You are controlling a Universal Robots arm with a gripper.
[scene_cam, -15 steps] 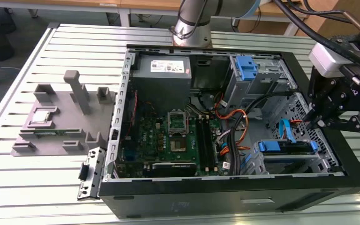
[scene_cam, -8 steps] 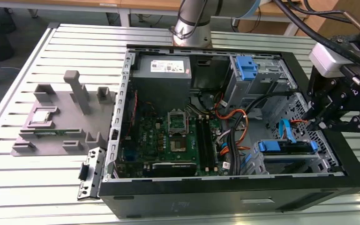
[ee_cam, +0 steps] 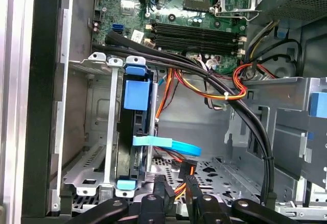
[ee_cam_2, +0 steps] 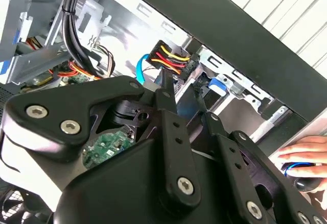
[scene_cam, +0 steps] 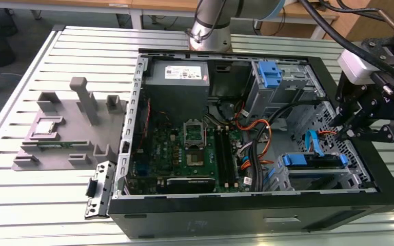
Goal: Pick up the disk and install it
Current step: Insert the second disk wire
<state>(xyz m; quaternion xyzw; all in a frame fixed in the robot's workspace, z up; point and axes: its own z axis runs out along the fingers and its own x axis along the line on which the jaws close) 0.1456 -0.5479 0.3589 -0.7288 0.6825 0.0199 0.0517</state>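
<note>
1. The open black desktop computer case [scene_cam: 252,215] lies on its side on a slatted silver metal table [scene_cam: 19,205], with the green motherboard [scene_cam: 183,148] facing up.
2. The disk [scene_cam: 311,160], a flat drive with blue plastic rails, sits inside the silver metal drive cage [scene_cam: 348,179] at the case corner on the exterior view's right, close to the case's front wall.
3. In the exterior view the disk's long axis runs roughly across the picture from left to right, and one blue rail edge faces up.
4. In the first wrist view the disk [ee_cam: 137,132] stands on edge in the cage slot, its long axis running along the slot, with blue clips at both visible ends.
5. A light blue flat data cable [ee_cam: 168,143] lies just beside the disk in that view.
6. The black robot gripper [scene_cam: 361,134] hangs over the case's edge on the exterior view's right, just above the drive cage and apart from the disk.
7. In the first wrist view the fingertips [ee_cam: 161,189] are part open, with a clear gap between them in which red and yellow wires show.
8. A bundle of red, yellow and black wires with a black connector [ee_cam_2: 171,59] shows ahead of the gripper [ee_cam_2: 184,83] in the second wrist view.
9. A person's hand [ee_cam_2: 306,157] rests on a dark object outside the case in the second wrist view.
10. A grey power-supply box [scene_cam: 178,77] sits at the far corner of the case, and a bare blue plastic bracket [scene_cam: 270,77] stands in the upper bay.
11. A grey plastic fixture [scene_cam: 67,128] lies on the table on the exterior view's left of the case.
</note>
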